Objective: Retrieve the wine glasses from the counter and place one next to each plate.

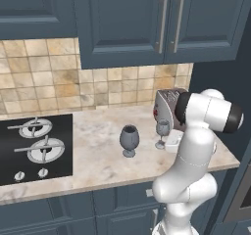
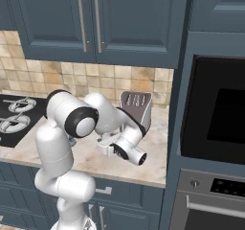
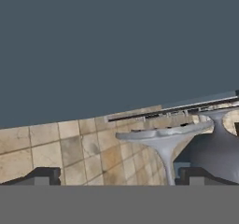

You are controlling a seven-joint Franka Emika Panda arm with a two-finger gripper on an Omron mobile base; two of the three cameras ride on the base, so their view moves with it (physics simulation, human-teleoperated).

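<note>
Nearest the cameras, the robot's claw (image 3: 116, 176) hangs low over the beige marbled tabletop (image 1: 98, 155) with its tips spread wide and between them, near one tip, the stem of the slim clear wine glass (image 1: 162, 131). Just left of it stands the dark grey goblet (image 1: 129, 140), both in front of the silver toaster (image 2: 136, 110). Neither glass looks collected, so I judge the whole task is left; no readable writing appears.
</note>
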